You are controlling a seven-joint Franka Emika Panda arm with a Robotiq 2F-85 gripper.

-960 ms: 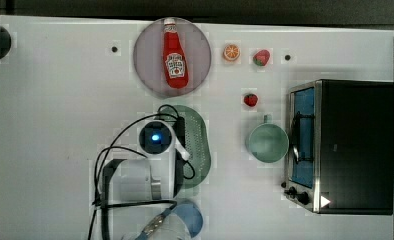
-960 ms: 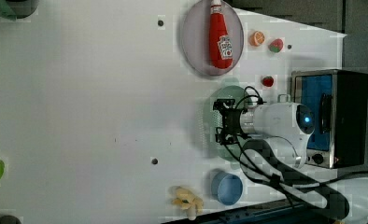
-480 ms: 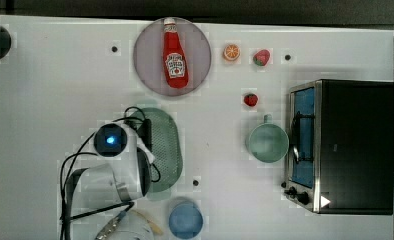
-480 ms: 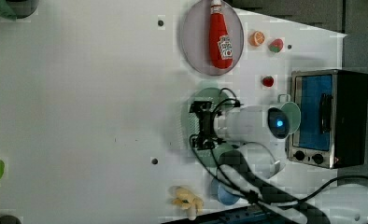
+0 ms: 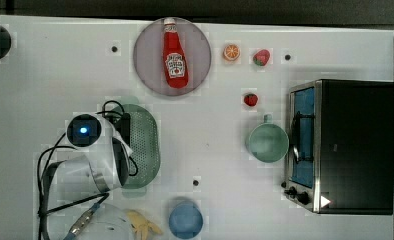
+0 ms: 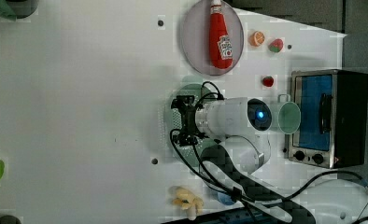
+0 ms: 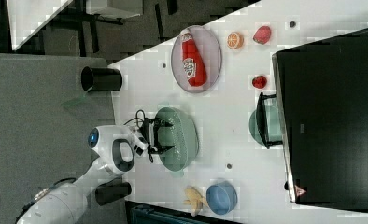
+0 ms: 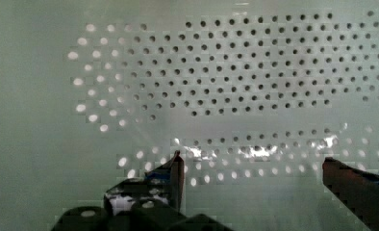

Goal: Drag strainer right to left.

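Observation:
The strainer (image 5: 146, 145) is a pale mint-green oval colander full of small holes, lying left of the middle in the top view. My gripper (image 5: 126, 132) reaches down into its left half. In the right view the gripper (image 7: 161, 136) sits inside the strainer (image 7: 186, 136), near the rim on the arm's side. The left view shows the gripper (image 6: 182, 121) over the strainer (image 6: 165, 117) as well. In the wrist view both fingers (image 8: 176, 172) stand wide apart just above the perforated floor of the strainer (image 8: 255, 82). The gripper (image 8: 255, 169) is open, with nothing between the fingers.
A ketchup bottle (image 5: 175, 55) lies on a grey plate (image 5: 147, 75) behind the strainer. A mint cup (image 5: 268, 143) and a toaster oven (image 5: 352, 145) stand at the top view's right. A blue bowl (image 5: 185, 220) and a banana (image 5: 143, 226) lie near the front edge. Small fruits (image 5: 250, 100) sit behind the cup.
The arm and the strainer have slid together toward the top view's left, away from the cup. The blue bowl, earlier covered by the arm, now shows fully.

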